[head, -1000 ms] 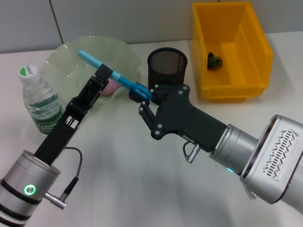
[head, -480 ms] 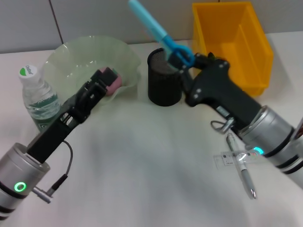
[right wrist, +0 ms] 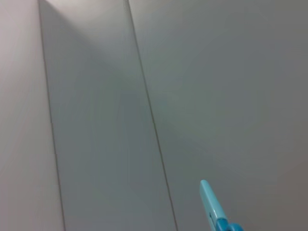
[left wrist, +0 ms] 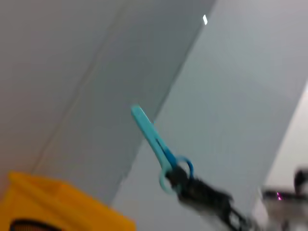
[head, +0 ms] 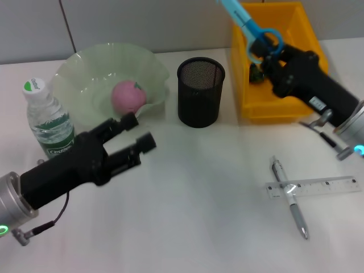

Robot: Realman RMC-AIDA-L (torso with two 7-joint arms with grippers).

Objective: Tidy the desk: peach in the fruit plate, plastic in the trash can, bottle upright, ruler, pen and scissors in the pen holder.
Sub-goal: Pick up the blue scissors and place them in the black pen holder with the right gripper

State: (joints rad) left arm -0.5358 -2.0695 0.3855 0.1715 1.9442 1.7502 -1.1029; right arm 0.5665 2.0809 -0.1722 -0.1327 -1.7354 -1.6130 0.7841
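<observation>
My right gripper point(head: 268, 58) is shut on the blue scissors point(head: 249, 27), held high over the yellow trash can point(head: 311, 62), blades pointing up and away. The left wrist view shows the scissors point(left wrist: 155, 140) in that gripper point(left wrist: 188, 183); the right wrist view shows only the scissors' tip point(right wrist: 211, 206). A green scrap of plastic point(head: 257, 74) lies in the can. The black mesh pen holder point(head: 200, 92) stands empty. The pink peach point(head: 128, 96) rests in the green fruit plate point(head: 85, 74). The bottle point(head: 48, 120) is upright. Pen point(head: 290, 199) and ruler point(head: 318, 186) lie crossed at right. My left gripper point(head: 138, 132) is open over the table.
A grey wall runs along the back of the white table. The left forearm stretches from the lower left toward the middle, close to the bottle and the plate's front rim.
The right gripper carried the scissors up and rightward, from beside the pen holder to above the yellow can. The left gripper opened a little wider, drew back from the plate and dropped lower.
</observation>
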